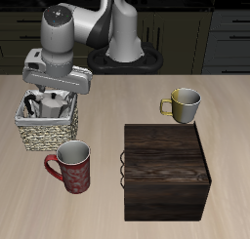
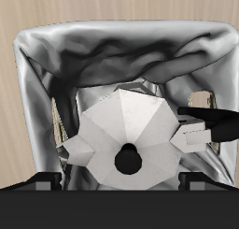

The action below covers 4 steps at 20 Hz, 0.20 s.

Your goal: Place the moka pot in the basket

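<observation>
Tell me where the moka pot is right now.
The moka pot sits inside the basket, under the gripper, behind the red mug in the exterior view.

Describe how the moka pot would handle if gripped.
The moka pot looks rigid metal, probably heavy for its size. Its smooth facets may slip. The side handle likely unbalances it, though the basket lining should limit tipping.

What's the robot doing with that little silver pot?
The robot's gripper hangs right over the basket, and the moka pot sits down inside it on the white cloth. The wrist view looks straight down at the pot's black knob. Whether the fingers are gripping it is hard to tell. A red mug, a yellow and white mug and a dark wooden box stand nearby.
</observation>
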Tool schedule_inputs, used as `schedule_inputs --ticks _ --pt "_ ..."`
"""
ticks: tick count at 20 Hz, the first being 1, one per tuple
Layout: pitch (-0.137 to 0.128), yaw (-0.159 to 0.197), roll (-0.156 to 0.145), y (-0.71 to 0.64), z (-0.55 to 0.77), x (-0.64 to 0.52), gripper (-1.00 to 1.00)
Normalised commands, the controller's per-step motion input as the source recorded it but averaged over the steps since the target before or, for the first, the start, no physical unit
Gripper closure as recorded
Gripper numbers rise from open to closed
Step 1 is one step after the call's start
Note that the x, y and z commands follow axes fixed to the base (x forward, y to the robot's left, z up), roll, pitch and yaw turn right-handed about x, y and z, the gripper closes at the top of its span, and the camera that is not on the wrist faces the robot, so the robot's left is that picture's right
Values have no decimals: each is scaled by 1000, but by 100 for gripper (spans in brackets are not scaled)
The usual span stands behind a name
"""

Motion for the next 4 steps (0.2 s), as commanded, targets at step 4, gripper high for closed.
schedule_inputs --ticks 4 --pt "-48 -28 84 472 -4 -260 -100"
